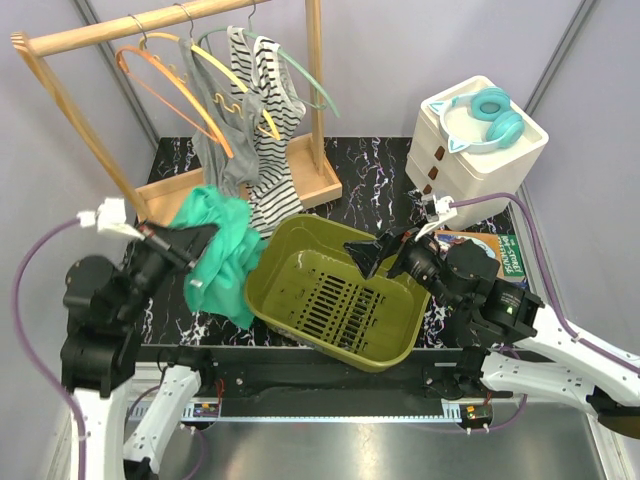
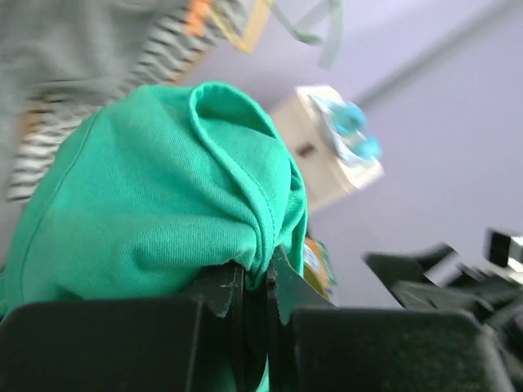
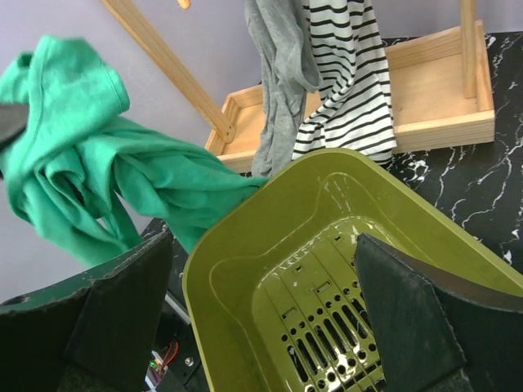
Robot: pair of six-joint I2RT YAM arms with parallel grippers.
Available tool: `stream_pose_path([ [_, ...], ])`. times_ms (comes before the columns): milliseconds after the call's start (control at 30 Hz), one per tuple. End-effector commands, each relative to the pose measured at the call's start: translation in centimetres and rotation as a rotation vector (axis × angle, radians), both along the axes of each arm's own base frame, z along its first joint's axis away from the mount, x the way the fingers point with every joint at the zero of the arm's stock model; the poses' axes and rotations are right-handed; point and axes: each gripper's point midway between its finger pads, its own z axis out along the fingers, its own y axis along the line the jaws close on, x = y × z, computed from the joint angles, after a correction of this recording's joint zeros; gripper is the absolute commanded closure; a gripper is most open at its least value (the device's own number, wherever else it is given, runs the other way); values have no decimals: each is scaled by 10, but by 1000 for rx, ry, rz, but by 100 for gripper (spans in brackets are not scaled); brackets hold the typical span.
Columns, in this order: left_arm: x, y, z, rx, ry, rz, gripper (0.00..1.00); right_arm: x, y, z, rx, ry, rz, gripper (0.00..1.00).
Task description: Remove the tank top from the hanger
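Left gripper (image 1: 188, 240) is pinching a bunched fold of the green tank top (image 1: 225, 250), jaws pressed nearly together on the cloth. The left wrist view is showing that grip plainly, with fabric ballooning over the black fingers (image 2: 221, 290). From above, the garment is hanging clear of every hanger, drooping beside the left rim of the olive basket (image 1: 400, 330). Right gripper (image 1: 368, 256) is hovering over the basket's far rim with its jaws spread wide and nothing between them. Its own camera is looking down into the slotted basket floor, with one corner of the tank top touching the rim. Behind, a grey top (image 1: 215, 140) and a striped top (image 1: 270, 140) are hanging on the wooden rack (image 1: 130, 25), next to a bare orange hanger (image 1: 160, 85). Teal headphones (image 1: 490, 115) are lying on a white drawer unit (image 1: 480, 165) at the right.
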Motion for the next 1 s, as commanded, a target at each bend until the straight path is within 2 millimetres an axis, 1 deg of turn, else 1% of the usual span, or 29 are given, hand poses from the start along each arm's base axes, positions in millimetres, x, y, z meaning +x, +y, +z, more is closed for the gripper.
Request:
stream_pose_path([
  [0,-22,-55,88,6,-323,-392,100,4,-12,18,0,-37,-53,0],
  [33,-17,-60,95,1,-325,-421,100,4,-13,19,-5,-41,-54,0],
  [67,-26,-63,115,-3,-376,-456,100,4,-15,20,-5,-44,-59,0],
  [100,-40,-72,137,-36,-440,-543,100,4,-18,21,-1,-46,-67,0],
  [133,-36,-77,147,-60,-454,-583,100,5,-21,21,-2,-49,-77,0],
  [167,-46,-78,167,-78,-509,-607,100,5,-22,21,-1,-49,-84,0],
  [200,-52,-84,185,-111,-557,-654,100,6,-26,22,3,-53,-102,0],
  [233,-56,-88,196,-121,-584,-680,100,7,-28,22,5,-53,-110,0],
  [267,-71,-88,219,-125,-650,-702,100,7,-28,22,2,-53,-113,0],
  [300,-64,-100,224,-147,-635,-750,100,7,-30,22,5,-55,-116,0],
  [333,-64,-105,230,-161,-636,-780,100,7,-29,22,3,-52,-113,0],
  [367,-76,-111,242,-181,-653,-836,100,6,-30,23,7,-53,-111,0],
  [400,-58,-125,236,-192,-594,-862,100,6,-30,22,6,-49,-111,0],
  [433,-55,-132,235,-200,-578,-881,100,6,-31,22,9,-46,-114,0],
  [467,-53,-140,229,-193,-569,-896,100,7,-33,21,8,-45,-123,0],
  [500,-42,-144,221,-189,-528,-860,100,6,-35,20,6,-40,-131,0],
  [533,-36,-146,212,-174,-508,-837,100,7,-38,18,11,-29,-143,0],
  [567,-27,-152,194,-140,-482,-819,100,9,-43,16,9,-20,-171,0],
  [600,-21,-151,184,-135,-450,-777,100,9,-50,13,1,-6,-192,0],
  [633,-15,-154,171,-130,-420,-768,100,9,-54,11,9,9,-213,0],
  [667,-7,-164,142,-114,-353,-777,100,10,-64,8,-1,17,-248,0],
  [700,-3,-168,129,-105,-329,-764,100,10,-69,8,4,21,-262,0],
  [733,8,-176,96,-80,-258,-756,100,9,-73,8,6,25,-275,0],
  [800,18,-186,59,-37,-190,-721,100,6,-81,8,12,30,-284,0],
  [833,24,-193,27,-3,-124,-714,100,5,-83,9,15,32,-284,0],
  [933,43,-200,-40,117,12,-649,100,1,-82,11,11,35,-260,0],
  [967,46,-200,-60,166,59,-627,100,2,-76,6,-22,48,-250,0],
])
